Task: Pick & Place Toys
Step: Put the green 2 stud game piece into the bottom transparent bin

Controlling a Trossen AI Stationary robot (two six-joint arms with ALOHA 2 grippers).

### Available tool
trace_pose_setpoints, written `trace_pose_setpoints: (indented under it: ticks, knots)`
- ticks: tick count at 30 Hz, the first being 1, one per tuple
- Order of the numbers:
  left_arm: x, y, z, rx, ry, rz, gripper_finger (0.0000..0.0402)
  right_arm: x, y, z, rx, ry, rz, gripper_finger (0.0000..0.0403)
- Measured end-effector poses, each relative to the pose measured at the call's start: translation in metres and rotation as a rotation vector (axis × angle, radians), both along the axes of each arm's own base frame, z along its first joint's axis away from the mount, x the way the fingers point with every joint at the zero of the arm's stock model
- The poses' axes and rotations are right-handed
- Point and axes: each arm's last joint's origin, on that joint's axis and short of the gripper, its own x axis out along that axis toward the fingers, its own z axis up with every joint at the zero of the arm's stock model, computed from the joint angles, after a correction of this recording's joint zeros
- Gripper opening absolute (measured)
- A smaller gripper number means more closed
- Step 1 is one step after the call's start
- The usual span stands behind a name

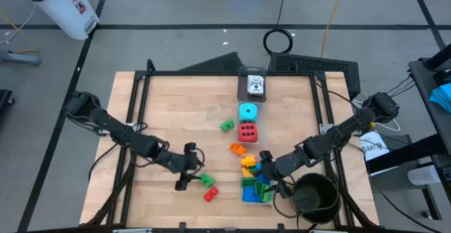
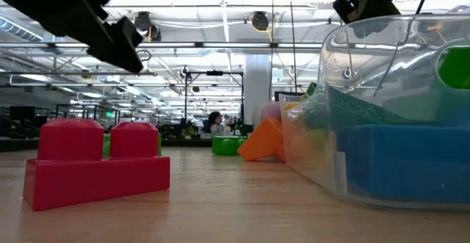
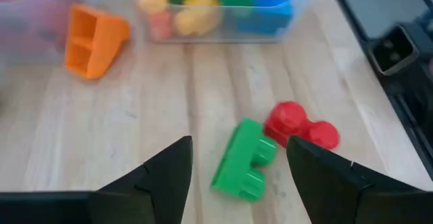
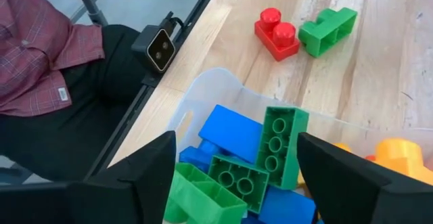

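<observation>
A green brick and a red brick lie side by side on the wooden table, near its front edge. My left gripper hovers open just short of the green brick, touching nothing. My right gripper is open above a clear box that holds green bricks, a blue brick and yellow ones. An orange brick, a green brick, a red die and a cyan die lie farther back.
A black round bowl stands at the front right beside the clear box. A small box with a picture card sits at the far edge. A person in a red checked shirt sits past the table's near edge.
</observation>
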Motion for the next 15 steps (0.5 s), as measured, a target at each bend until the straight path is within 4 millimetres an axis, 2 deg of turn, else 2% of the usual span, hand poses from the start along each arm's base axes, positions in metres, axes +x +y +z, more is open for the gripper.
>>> trace_pose_setpoints:
  ticks: [8,15]
  knots:
    - [-0.001,-0.009,-0.002,0.028,-0.029,-0.009,0.0246,0.001,-0.001,0.001,0.007,-0.014,-0.004,0.0268]
    - [0.009,-0.019,-0.041,0.097,0.071,-0.04,0.0246,0.003,0.0,0.004,0.023,-0.042,-0.004,0.0265]
